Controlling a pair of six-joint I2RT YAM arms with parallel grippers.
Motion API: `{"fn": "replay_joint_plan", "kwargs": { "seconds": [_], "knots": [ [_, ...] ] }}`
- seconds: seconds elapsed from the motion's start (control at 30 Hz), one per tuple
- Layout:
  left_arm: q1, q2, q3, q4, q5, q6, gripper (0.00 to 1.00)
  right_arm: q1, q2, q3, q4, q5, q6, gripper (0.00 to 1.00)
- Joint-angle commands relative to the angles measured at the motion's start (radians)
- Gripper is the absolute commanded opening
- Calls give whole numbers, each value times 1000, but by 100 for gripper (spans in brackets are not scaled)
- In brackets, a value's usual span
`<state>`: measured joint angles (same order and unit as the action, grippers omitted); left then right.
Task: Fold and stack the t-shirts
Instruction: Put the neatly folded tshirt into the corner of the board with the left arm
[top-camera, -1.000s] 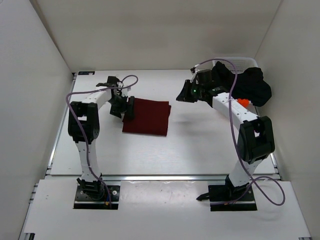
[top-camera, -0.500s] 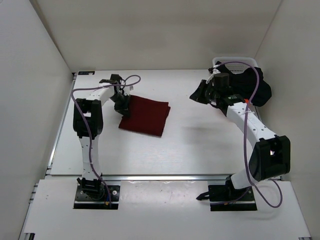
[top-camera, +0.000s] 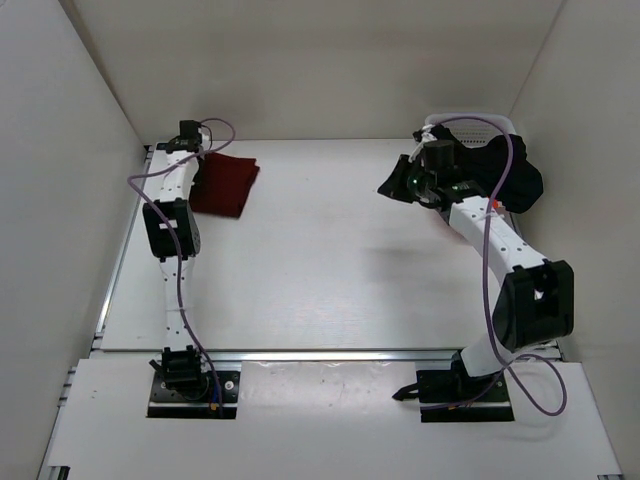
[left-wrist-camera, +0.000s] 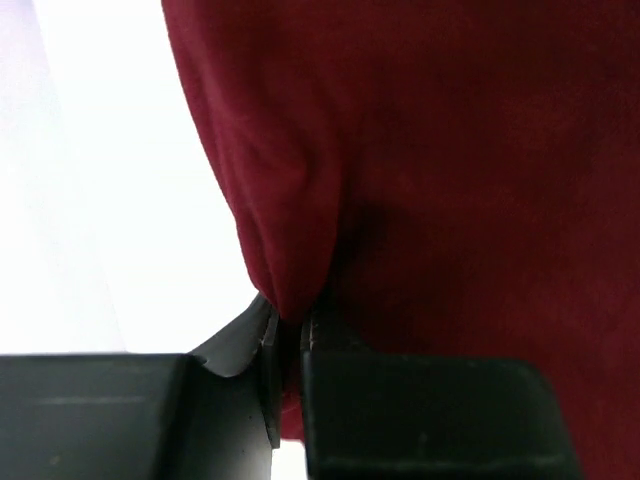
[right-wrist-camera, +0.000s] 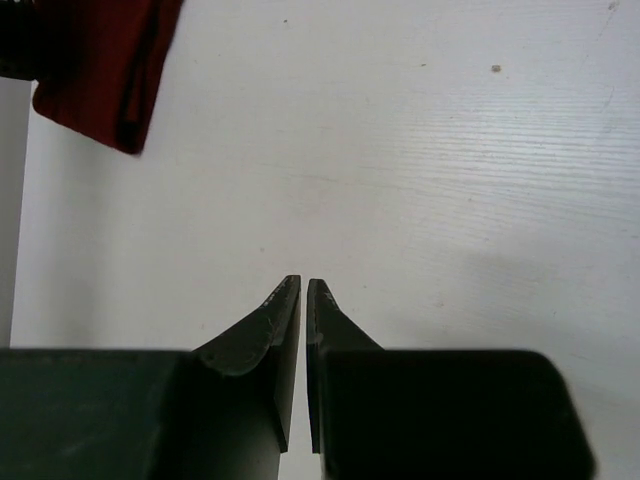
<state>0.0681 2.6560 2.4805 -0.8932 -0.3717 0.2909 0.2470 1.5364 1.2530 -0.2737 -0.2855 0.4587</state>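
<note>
The folded maroon t-shirt (top-camera: 224, 183) lies at the table's far left corner. My left gripper (top-camera: 198, 172) is shut on its left edge; in the left wrist view the cloth (left-wrist-camera: 450, 150) is pinched between the fingers (left-wrist-camera: 290, 335). The same shirt (right-wrist-camera: 100, 70) shows at the upper left of the right wrist view. A black t-shirt (top-camera: 500, 170) hangs over the white basket (top-camera: 470, 128) at the far right, with a bit of orange t-shirt (top-camera: 487, 204) beside it. My right gripper (top-camera: 392, 186) hovers above the table left of the basket, shut and empty (right-wrist-camera: 303, 285).
White walls close in the table on the left, back and right. The basket of shirts fills the far right corner. Both arm bases (top-camera: 190, 375) stand at the near edge.
My left gripper shut on the maroon shirt's edge and dragged it from left of the table's centre to the far left corner. The right arm swung back toward the basket.
</note>
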Motion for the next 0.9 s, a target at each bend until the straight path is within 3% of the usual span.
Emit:
{"fn": "replay_joint_plan", "kwargs": {
  "seconds": [0.0,0.13,0.23,0.4,0.47,0.5,0.53,0.6,0.67,0.87],
  "knots": [
    [29,93,153,64,-245,100,0,24,50,111,-31,-3,-46,5],
    [71,100,80,209,-325,146,0,43,94,203,-90,-7,-71,4],
    [113,104,67,243,-293,146,0,51,116,232,-105,-9,-66,4],
    [111,151,98,385,-357,281,0,60,156,261,-124,-29,-46,4],
    [110,163,112,430,-374,344,5,63,159,261,-114,-37,-28,4],
    [113,165,110,448,-377,353,16,58,162,266,-110,-41,-28,4],
    [108,159,109,464,-391,364,41,67,169,273,-101,-53,-25,4],
    [108,153,115,487,-430,358,76,72,177,284,-110,-52,-21,4],
    [105,134,130,493,-449,341,99,86,180,281,-108,-60,-17,4],
    [79,4,172,308,-356,190,99,103,183,309,-114,-69,-20,4]
  ]
}}
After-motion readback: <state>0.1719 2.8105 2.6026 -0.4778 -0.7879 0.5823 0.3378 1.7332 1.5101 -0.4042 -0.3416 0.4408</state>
